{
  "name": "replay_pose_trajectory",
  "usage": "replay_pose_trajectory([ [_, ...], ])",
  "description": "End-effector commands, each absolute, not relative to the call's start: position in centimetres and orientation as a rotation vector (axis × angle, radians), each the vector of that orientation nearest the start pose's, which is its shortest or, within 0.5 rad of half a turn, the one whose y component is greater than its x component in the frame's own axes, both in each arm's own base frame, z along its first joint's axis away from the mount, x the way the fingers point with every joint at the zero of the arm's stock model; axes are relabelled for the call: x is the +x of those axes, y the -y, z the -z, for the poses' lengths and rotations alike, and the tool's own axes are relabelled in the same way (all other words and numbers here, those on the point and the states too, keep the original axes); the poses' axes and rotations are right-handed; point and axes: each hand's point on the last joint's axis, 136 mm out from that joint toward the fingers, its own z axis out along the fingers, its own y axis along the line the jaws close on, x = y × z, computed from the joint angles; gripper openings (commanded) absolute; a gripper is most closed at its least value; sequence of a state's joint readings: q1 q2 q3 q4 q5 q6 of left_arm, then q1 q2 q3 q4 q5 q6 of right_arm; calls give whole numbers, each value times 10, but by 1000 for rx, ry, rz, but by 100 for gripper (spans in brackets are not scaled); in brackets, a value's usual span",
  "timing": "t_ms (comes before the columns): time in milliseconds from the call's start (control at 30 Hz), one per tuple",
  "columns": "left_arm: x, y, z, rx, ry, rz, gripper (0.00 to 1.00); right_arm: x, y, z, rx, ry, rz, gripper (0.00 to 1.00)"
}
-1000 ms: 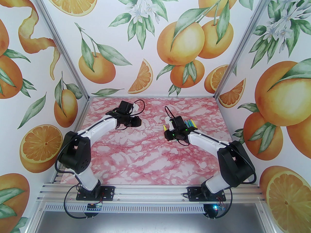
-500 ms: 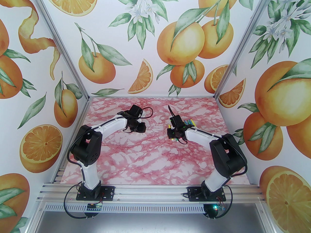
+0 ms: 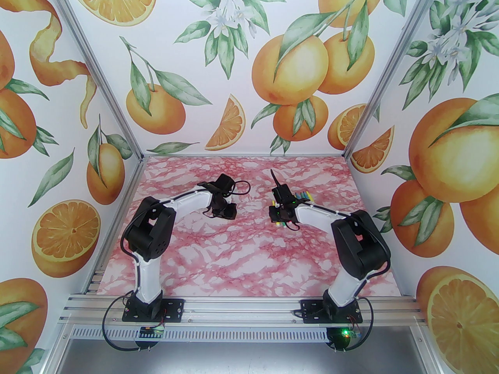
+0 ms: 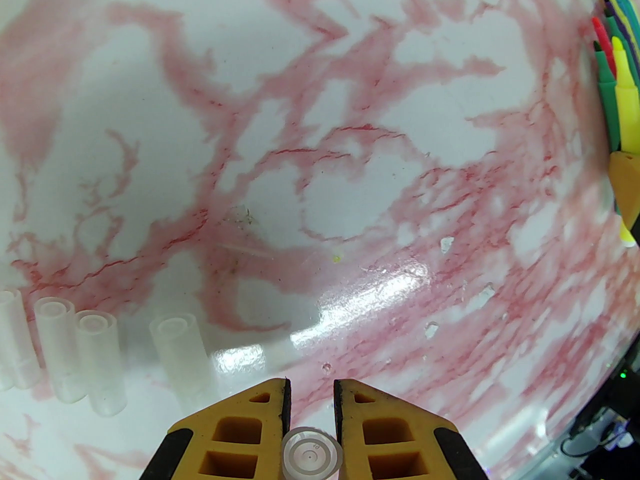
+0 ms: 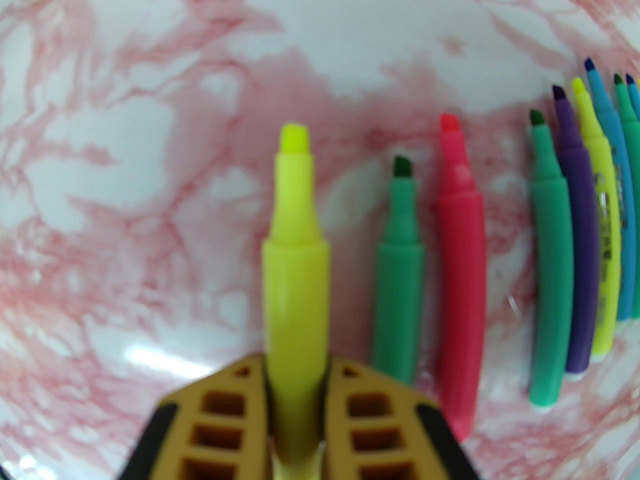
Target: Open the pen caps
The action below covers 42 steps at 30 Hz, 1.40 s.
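— While you hover over the middle of the table (image 3: 249, 255), how much room is around you?
— Plenty. Open pink-marbled surface runs from the near edge up to both wrists, and a wide strip of it separates the two tools. The back wall (image 3: 249, 92) stands well beyond them. Each elbow sits toward its own side edge of the table, the right one nearer its edge.
— What is in the left tool?
— I have my left tool (image 4: 310, 393) clenched on a clear pen cap (image 4: 312, 455). It sits deep between the fingers, its round end facing the wrist camera. At least four more caps (image 4: 102, 363) lie on the table off to the tool's left, side by side, the rightmost a little apart from the others.
— And the right?
— My right tool (image 5: 295, 363) is grasping a yellow pen (image 5: 295, 248) by the body, its bare tip pointing away from the wrist. Just right of it a green pen (image 5: 400, 268) and a pink pen (image 5: 460, 278) lie side by side on the table. Past a gap comes a tight row of pens (image 5: 580, 268), green, purple, yellow, blue, every tip uncapped and pointing the same way.
— How far is the cap from that pen?
— Well apart. From the left wrist I see the yellow pen at the far right, open table between.
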<state>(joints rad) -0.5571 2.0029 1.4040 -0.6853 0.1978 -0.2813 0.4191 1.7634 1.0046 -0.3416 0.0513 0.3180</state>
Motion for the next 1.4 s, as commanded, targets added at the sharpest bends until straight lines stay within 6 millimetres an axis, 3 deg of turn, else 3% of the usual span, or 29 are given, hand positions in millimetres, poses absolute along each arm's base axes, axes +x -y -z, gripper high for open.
replay_pose_trajectory([
  [0,362,262,-34,442,-2876,414,1,373,-148,-24,-87,-2699,-112,0],
  [633,368,243,-15,431,-2923,218,7,371,-134,-11,-67,-2742,-10,0],
  [833,367,237,-12,435,-2936,164,11,371,-134,-10,-74,-2746,-5,5],
  [1233,369,233,-17,433,-2915,127,23,369,-133,-10,-74,-2756,5,16],
  [1367,368,234,-19,443,-2905,135,32,368,-133,-10,-79,-2762,3,17],
])
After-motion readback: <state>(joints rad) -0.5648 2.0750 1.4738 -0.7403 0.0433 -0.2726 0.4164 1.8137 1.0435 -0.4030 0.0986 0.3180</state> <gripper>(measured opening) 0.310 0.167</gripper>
